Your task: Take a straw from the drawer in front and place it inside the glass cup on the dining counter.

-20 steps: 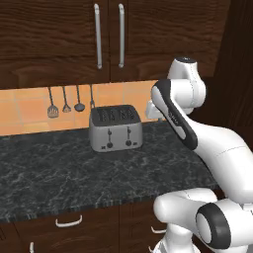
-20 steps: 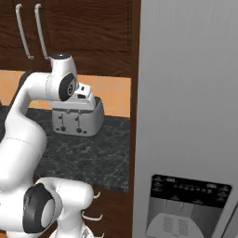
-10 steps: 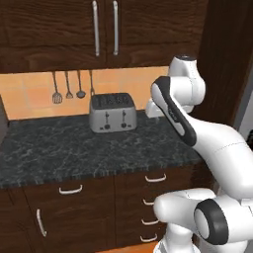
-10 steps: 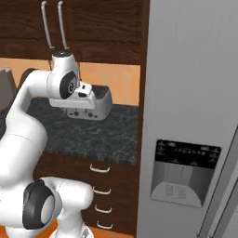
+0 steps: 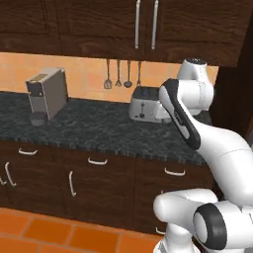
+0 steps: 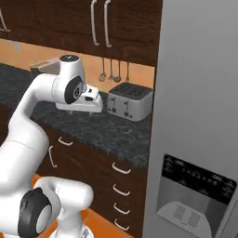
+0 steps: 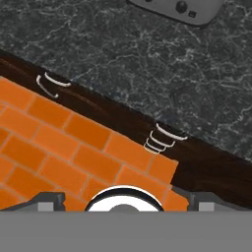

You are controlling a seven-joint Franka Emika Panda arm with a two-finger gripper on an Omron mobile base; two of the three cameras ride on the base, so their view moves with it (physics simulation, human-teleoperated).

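Pincer: gripper (image 7: pixel 118 197) spread wide, holding nothing.
Risk: straw unseen; hand high above the worktop (image 5: pixel 99 128), might approach the wrong drawer (image 5: pixel 175 170).

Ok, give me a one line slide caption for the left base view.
White arm raised before a black speckled worktop bearing a silver toaster and coffee machine, dark drawers shut below.

Arm raised, elbow bent — hand (image 7: pixel 119 199) (pointing down) open, empty.
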